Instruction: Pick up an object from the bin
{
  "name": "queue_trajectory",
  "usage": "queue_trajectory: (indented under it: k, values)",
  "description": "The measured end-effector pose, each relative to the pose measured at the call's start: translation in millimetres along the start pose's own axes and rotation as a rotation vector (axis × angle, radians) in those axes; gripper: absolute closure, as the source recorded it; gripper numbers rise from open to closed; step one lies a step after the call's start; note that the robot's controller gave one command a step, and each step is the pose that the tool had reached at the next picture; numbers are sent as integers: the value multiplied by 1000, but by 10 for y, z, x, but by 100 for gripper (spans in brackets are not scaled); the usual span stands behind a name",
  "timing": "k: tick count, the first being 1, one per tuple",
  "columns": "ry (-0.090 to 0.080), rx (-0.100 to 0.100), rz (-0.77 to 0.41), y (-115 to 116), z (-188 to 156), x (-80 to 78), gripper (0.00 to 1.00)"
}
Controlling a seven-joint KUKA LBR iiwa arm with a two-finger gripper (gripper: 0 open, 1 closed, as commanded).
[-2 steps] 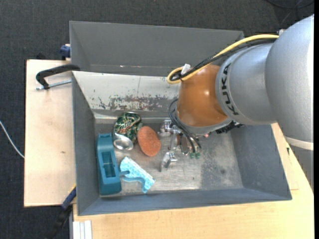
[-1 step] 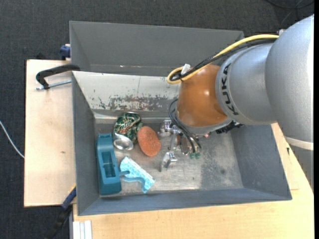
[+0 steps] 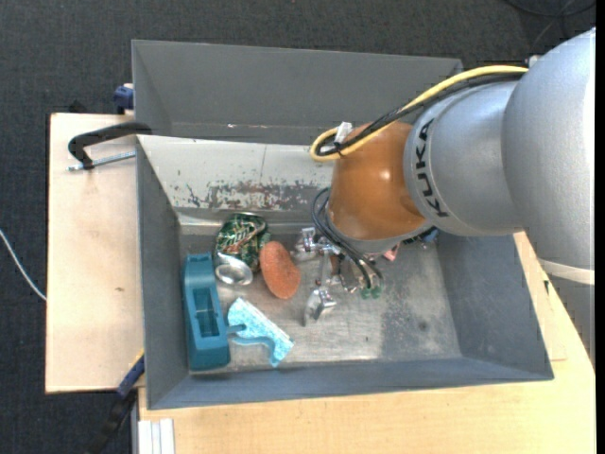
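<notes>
My gripper [image 3: 315, 275] hangs low over the middle of the bin floor, open, with bare floor between its metal fingertips [image 3: 321, 305]. Just left of it lies an orange-brown oval lump [image 3: 279, 270], close to the fingers but apart from them. Behind that lump sits a crushed green can [image 3: 240, 235] with a silvery round end [image 3: 233, 273]. A small green-and-dark item [image 3: 370, 288] peeks out under the wrist on the right, mostly hidden.
A blue tape dispenser [image 3: 203, 312] lies along the bin's left wall. A light blue crumpled piece [image 3: 258, 329] rests beside it near the front wall. Bare floor stretches to the right of the gripper. The arm and its orange cover hide the back right.
</notes>
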State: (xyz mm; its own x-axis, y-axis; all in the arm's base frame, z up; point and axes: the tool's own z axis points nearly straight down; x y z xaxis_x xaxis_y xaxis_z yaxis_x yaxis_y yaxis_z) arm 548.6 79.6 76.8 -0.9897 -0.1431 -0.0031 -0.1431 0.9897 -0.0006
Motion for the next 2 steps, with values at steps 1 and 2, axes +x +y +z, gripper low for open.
queue_trajectory:
  k: [1, 2]
  values:
    - [-2, -2, -242, 98, -207, -57, 0]
    - [-3, -2, -91, 167, -109, -157, 0]
